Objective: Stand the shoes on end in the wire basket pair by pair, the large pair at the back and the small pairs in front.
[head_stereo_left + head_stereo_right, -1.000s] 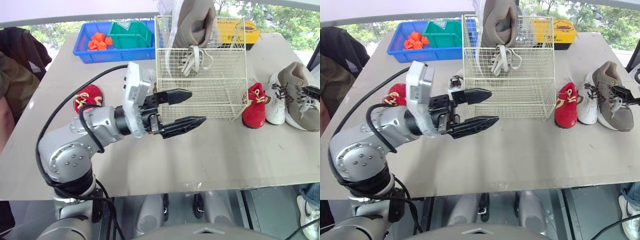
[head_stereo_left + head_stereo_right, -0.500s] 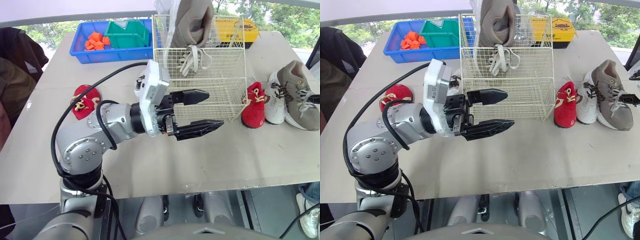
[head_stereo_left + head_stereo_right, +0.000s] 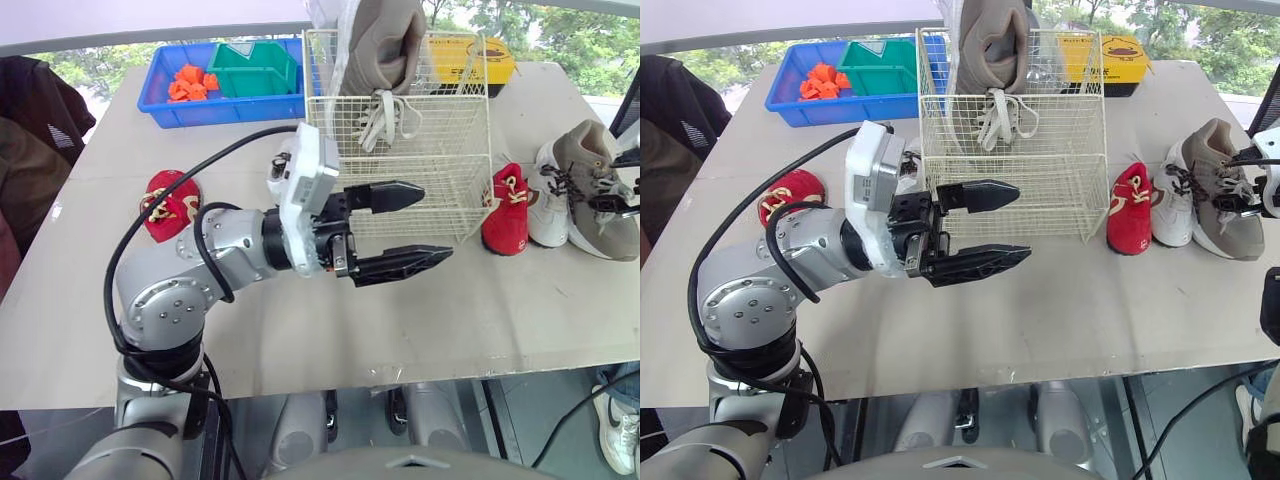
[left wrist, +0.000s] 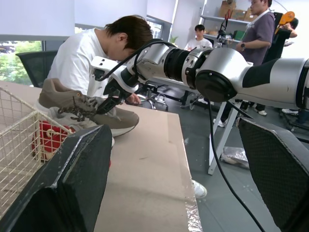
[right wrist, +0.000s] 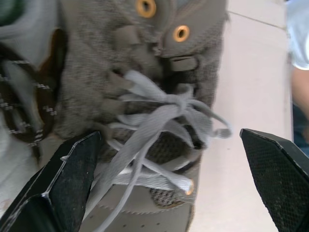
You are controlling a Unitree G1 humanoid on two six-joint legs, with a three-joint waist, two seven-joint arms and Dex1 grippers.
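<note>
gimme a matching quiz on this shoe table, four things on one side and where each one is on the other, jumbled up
Things:
A blue tray
B left hand
C right hand
D yellow box

Places:
1 over the laces of the tan shoe lying on the table
2 behind the wire basket
3 at the table's far left corner
4 open, in front of the wire basket

Pairs: A-3, B-4, C-1, D-2

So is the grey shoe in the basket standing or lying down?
Standing on end: the shoe pokes up above the basket rim, laces dangling inside.
</note>
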